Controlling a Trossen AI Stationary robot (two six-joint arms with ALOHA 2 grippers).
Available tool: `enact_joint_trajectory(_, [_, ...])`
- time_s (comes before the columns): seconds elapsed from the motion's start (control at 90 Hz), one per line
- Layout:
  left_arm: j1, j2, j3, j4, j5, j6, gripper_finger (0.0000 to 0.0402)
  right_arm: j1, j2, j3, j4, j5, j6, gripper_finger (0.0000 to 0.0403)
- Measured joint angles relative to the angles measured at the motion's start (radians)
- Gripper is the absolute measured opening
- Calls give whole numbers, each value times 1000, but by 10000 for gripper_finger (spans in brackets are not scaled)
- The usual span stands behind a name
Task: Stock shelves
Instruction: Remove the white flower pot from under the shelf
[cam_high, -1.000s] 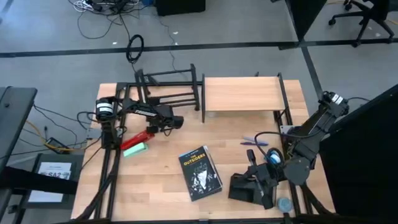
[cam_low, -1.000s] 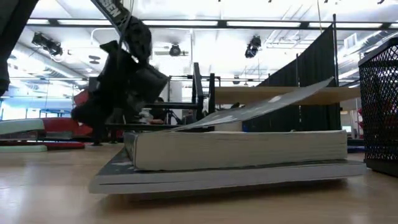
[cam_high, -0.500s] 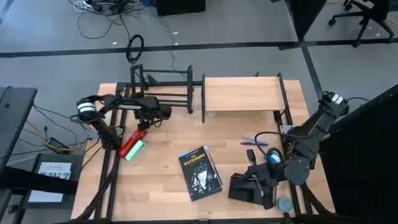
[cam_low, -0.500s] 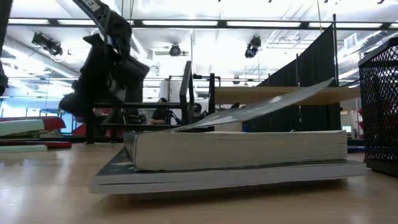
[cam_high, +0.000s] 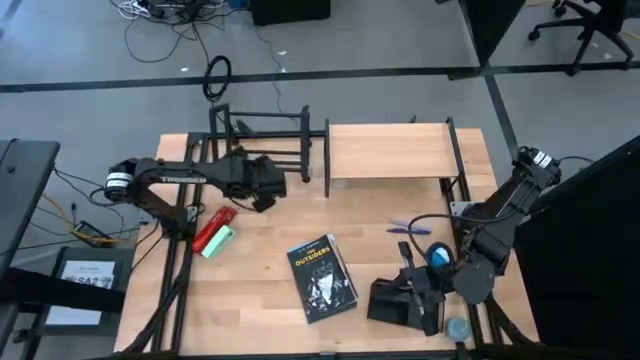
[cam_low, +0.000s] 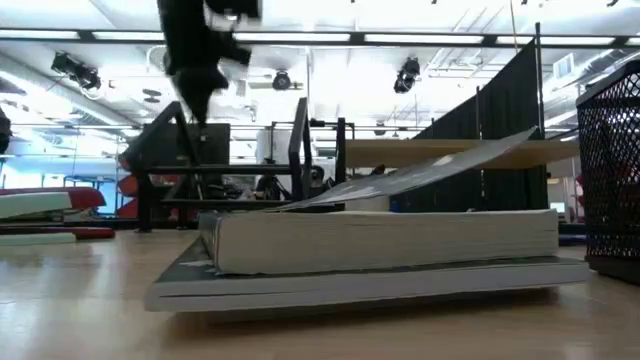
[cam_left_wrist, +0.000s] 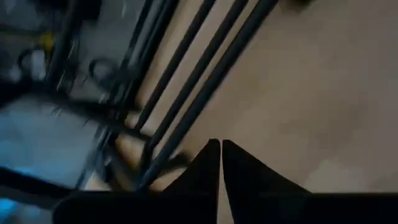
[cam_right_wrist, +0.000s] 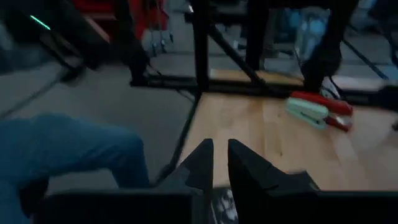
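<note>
- At table's far edge: black metal tube-frame rack (cam_high: 265, 140) beside light wood plank shelf (cam_high: 390, 150); both look unstocked.
- Left gripper (cam_high: 268, 187) just before rack, fingers pressed together, empty.
- Right gripper (cam_high: 405, 300) near edge, fingers nearly together.
- Paperback book (cam_high: 322, 278), red stapler (cam_high: 213, 230) unshelved.

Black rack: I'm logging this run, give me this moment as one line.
left gripper: shut, empty, beside black rack | right gripper: waiting at mesh tray | book: unshelved

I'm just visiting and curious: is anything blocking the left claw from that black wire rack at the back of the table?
Nothing visible does. The left gripper hovers right at the front of the black rack, its fingers nearly closed, with only bare table between them. The staplers lie off to the side.
</note>
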Motion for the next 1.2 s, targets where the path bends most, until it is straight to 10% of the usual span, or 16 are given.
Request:
enact_joint_trajectory(0.233, [-237,8,23,286,-96,-106,0,-107,-1,-50,-367,204,346,27])
enact_joint_trajectory(0.456, [-371,71,23,560,-218,-94,0,-285,-4,-232,-554,161,545,72])
enact_joint_trajectory(0.922, [-388,259,23,682,-200,-39,0,-970,-8,-303,-422,-199,-2,91])
enact_joint_trajectory(1.2, [-394,301,23,679,-150,-60,0,-1195,19,-313,-269,-344,-98,88])
